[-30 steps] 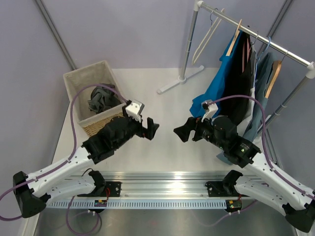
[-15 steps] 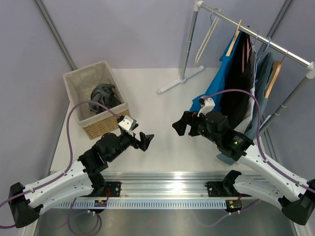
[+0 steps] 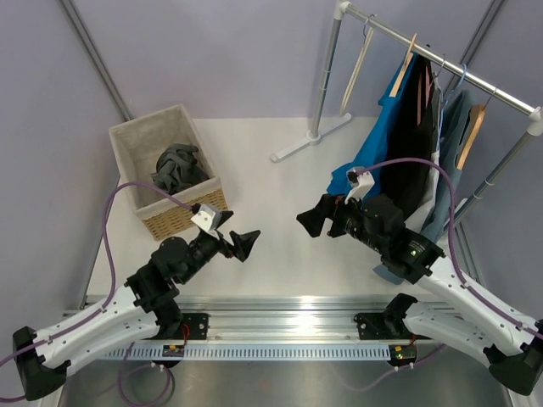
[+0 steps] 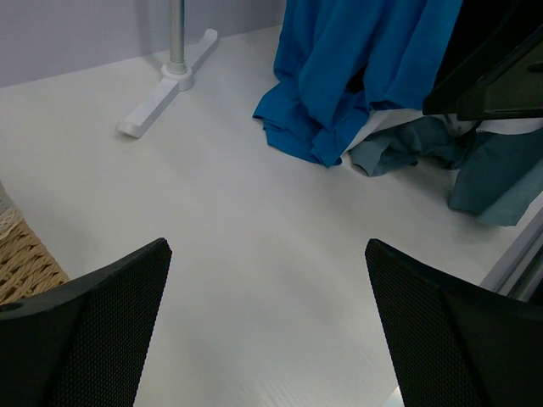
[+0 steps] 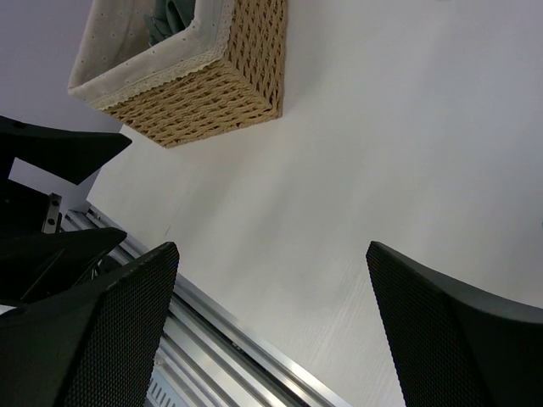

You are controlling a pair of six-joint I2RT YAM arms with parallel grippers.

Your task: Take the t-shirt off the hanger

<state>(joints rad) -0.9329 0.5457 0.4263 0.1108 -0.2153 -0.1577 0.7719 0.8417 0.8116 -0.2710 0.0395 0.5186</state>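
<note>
The left gripper [image 3: 243, 244] and the right gripper [image 3: 310, 222] stand wide and empty above the surface [image 3: 271, 182], facing each other. The t-shirt [image 3: 176, 166] lies bunched inside the basket [image 3: 134, 127]. The hanger [image 3: 355, 68] hangs bare on the rail [image 3: 475, 80]. Removal appears complete, so the next move calls only for parking both arms.
</note>
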